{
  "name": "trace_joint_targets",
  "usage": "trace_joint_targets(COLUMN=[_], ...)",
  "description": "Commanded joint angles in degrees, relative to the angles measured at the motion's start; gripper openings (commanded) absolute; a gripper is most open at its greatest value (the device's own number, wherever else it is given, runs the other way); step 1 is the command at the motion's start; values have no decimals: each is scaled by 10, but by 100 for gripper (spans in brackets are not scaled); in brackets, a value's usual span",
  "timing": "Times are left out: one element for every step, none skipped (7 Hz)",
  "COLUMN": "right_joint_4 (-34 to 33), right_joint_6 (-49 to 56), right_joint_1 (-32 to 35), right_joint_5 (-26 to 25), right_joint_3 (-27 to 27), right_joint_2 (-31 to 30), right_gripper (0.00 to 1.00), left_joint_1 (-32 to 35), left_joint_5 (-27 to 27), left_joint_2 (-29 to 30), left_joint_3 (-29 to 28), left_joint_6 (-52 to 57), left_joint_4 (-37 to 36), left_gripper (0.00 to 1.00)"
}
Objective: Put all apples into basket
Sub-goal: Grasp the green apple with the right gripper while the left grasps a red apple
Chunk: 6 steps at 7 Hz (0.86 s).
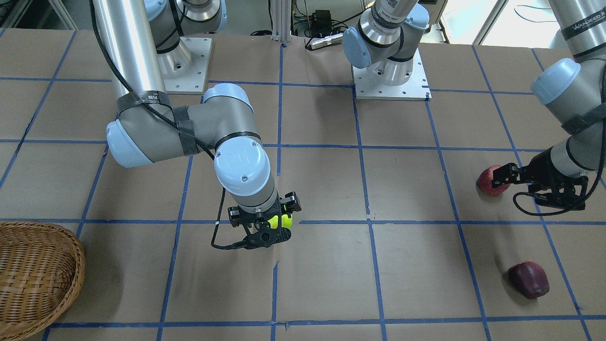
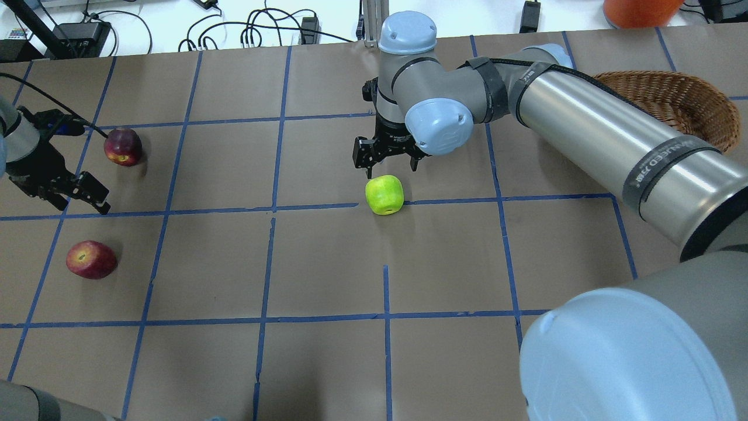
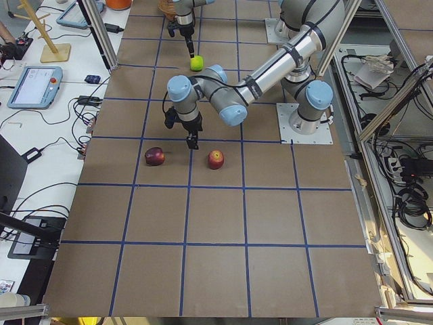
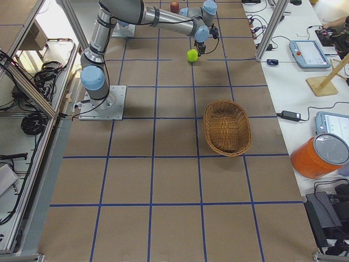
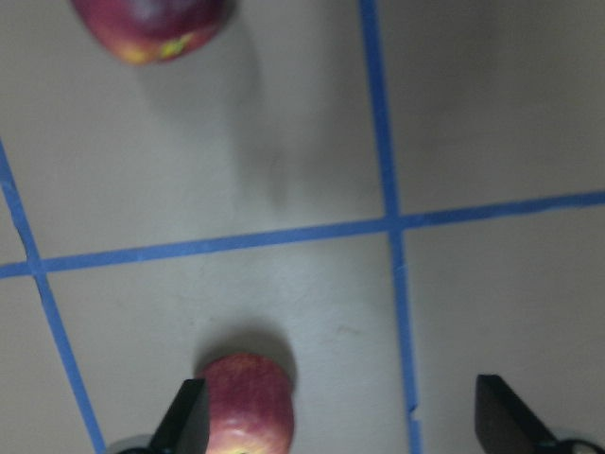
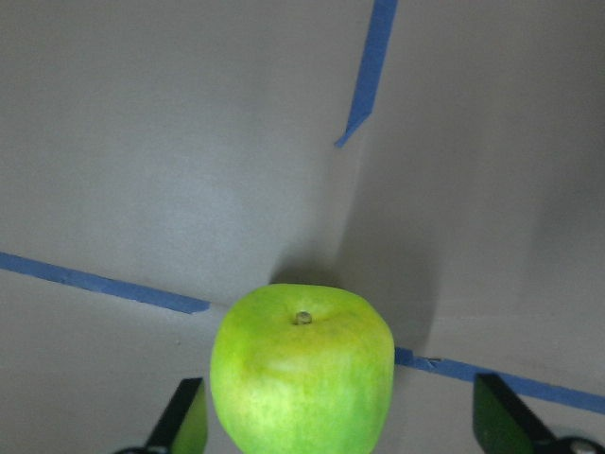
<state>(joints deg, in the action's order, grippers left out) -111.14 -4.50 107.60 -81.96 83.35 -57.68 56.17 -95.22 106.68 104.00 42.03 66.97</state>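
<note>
The right hand (image 2: 390,166) points straight down, fingers spread, gripping nothing. Its wrist view shows the green apple (image 6: 302,369) below the fingertips, resting on the desk (image 2: 327,263). The left hand (image 5: 345,426) is also spread and holds nothing. Its camera shows the red apple (image 5: 248,402) just inside one finger, with the maroon apple (image 5: 151,24) farther off. Overhead, the basket (image 2: 719,117) sits well apart at the right end.

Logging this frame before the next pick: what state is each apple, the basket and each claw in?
Right claw: open.
Left claw: open, holding nothing.
Bright yellow-green apple: on the table, below the right claw's fingers, not gripped.
Red apple with lighter patches: on the table, not held.
Dark maroon apple: on the table, not held.
Woven wicker basket: empty.
</note>
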Motion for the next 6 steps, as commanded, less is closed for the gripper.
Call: trace_joint_targets(right_joint_4=[0, 3, 0, 0, 0, -20], right_joint_6=[1, 2, -2, -2, 0, 0], right_joint_1=[5, 5, 5, 5, 5, 3], right_joint_5=[12, 11, 10, 9, 4, 1], right_joint_3=[2, 2, 2, 2, 2, 2], right_joint_2=[15, 20, 29, 41, 42, 42], right_gripper=[100, 100, 100, 100, 100, 78], left_joint_1=[-43, -43, -44, -44, -42, -39], left_joint_5=[-16, -52, -53, -53, -56, -49], left_joint_2=[-1, 3, 18, 19, 20, 11], left_joint_3=[123, 133, 133, 134, 128, 125], left_joint_6=[22, 21, 20, 20, 19, 15], left_joint_4=[-146, -156, -158, -158, -158, -151], left_gripper=[100, 100, 100, 97, 55, 38])
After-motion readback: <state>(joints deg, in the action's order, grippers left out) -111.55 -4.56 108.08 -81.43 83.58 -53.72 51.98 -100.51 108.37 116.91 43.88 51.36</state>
